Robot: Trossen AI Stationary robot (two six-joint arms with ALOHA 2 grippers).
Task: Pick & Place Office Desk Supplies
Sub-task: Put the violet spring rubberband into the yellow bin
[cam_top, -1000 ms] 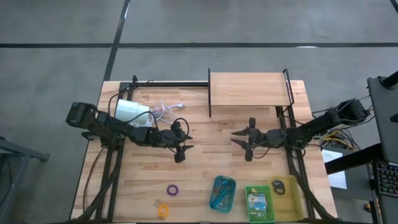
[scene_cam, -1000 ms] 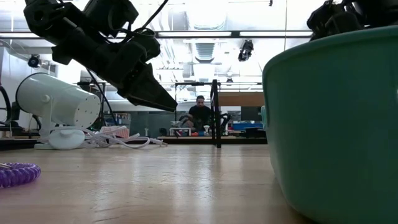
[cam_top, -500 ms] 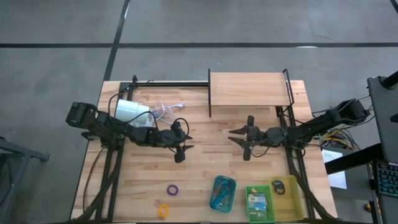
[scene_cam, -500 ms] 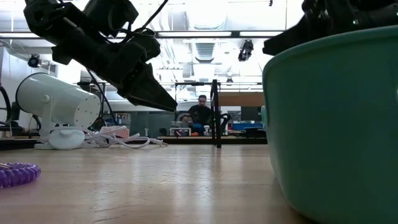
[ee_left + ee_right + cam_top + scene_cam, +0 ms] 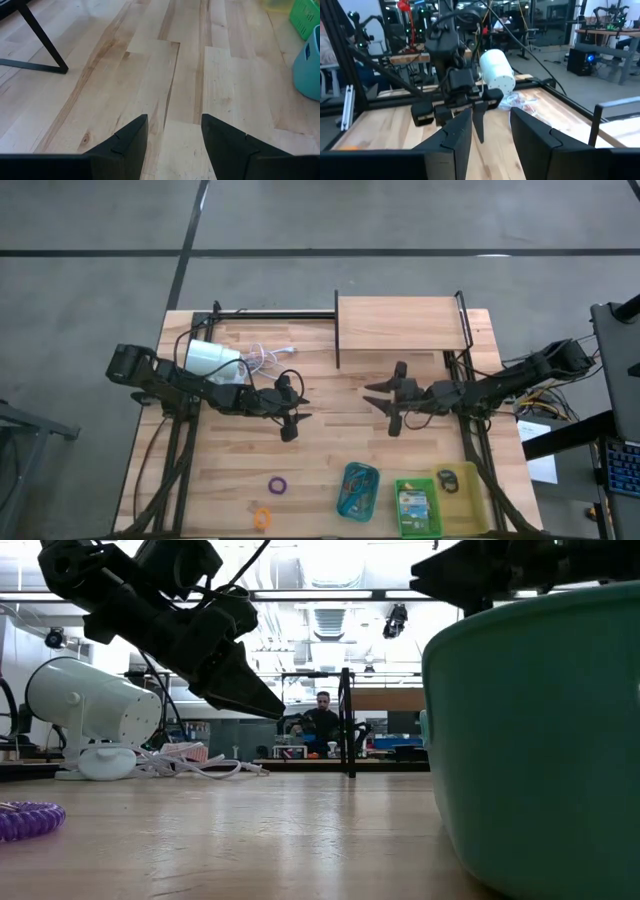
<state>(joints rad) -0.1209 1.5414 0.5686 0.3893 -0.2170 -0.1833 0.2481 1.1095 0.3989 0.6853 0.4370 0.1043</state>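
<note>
Since the earlier frame the right gripper (image 5: pixel 372 396) has slid a little farther toward the table's middle and toward the left gripper (image 5: pixel 303 409), which has held its place. Both hang above bare wood, tips facing each other across a gap. The left gripper's fingers (image 5: pixel 129 141) stand apart with only the plank seams between them, holding nothing; the right gripper's fingers (image 5: pixel 456 134) are likewise parted and empty, and past them its wrist view shows the left arm and the white lamp (image 5: pixel 496 70).

The supplies all lie toward the table's front edge, well away from both grippers. Nearer the left gripper, a purple coiled loop (image 5: pixel 277 484) rests on the wood, with an orange loop (image 5: pixel 262 517) beyond it at the very front. In front of the right gripper sits the teal tray (image 5: pixel 359 491) holding thin coloured loops, then the green tray (image 5: pixel 417 507) with a crayon box (image 5: pixel 413 504) in it, and the yellow tray (image 5: pixel 466 500) carrying a black loop (image 5: pixel 447 480). Behind the right gripper stands a wooden shelf (image 5: pixel 399 325).
</note>
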